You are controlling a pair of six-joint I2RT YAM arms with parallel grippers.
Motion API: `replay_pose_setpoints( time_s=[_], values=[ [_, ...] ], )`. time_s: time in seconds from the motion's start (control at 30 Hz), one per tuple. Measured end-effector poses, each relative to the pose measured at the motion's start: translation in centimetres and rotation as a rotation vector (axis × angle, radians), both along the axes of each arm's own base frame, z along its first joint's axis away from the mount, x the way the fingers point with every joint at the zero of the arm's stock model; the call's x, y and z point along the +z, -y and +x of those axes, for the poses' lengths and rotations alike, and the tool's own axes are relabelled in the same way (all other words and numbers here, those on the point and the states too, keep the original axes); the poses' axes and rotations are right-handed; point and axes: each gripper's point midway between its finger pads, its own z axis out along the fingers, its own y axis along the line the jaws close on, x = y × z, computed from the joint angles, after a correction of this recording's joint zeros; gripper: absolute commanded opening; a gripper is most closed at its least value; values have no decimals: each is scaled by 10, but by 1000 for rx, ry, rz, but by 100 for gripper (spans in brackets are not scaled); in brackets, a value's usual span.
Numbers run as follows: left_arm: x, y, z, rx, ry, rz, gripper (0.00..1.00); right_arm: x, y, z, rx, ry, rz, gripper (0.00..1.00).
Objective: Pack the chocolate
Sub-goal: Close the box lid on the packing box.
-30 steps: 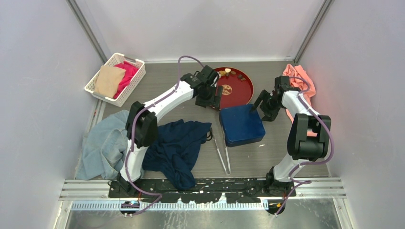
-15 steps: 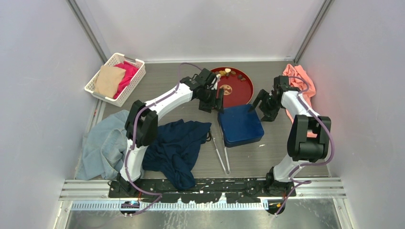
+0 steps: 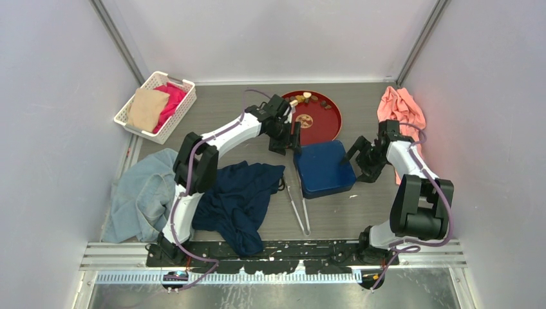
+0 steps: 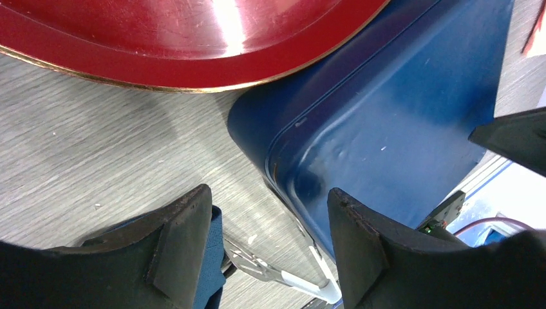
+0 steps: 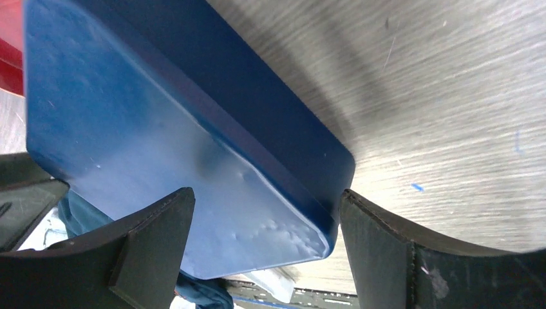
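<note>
Several small pieces of chocolate [image 3: 308, 98], brown and cream, lie along the far rim of the red round tray [image 3: 322, 122]. In front of the tray sits the navy square box [image 3: 325, 168] with its lid on. My left gripper [image 3: 288, 143] hovers open over the box's far left corner. In the left wrist view that gripper [image 4: 267, 196] has the box [image 4: 386, 129] under its right finger and the tray [image 4: 193, 38] beyond. My right gripper [image 3: 362, 161] stands open at the box's right edge. In the right wrist view its fingers [image 5: 265, 193] straddle a corner of the box [image 5: 161, 129].
Metal tongs [image 3: 297, 205] lie on the table just left of the box. A navy cloth [image 3: 241, 199] and a light blue cloth [image 3: 138, 196] cover the near left. A white basket [image 3: 154, 106] of clothes stands far left, a pink cloth [image 3: 402, 109] far right.
The right arm has come nearer along the box's right side and its jaws have widened. The left gripper has come down by the box's far left corner.
</note>
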Motion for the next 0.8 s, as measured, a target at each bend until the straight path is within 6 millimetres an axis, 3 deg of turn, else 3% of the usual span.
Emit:
replay_pose_setpoints(
  time_s=[0.3,0.8],
  values=[
    [-8,1,-1,-7,-25,-6,66,-2,-7,-11,-11,-12,41,86],
    [-7,2,-2,-11,-28,-10,65,15,-11,-18,10,28,53,83]
  ],
)
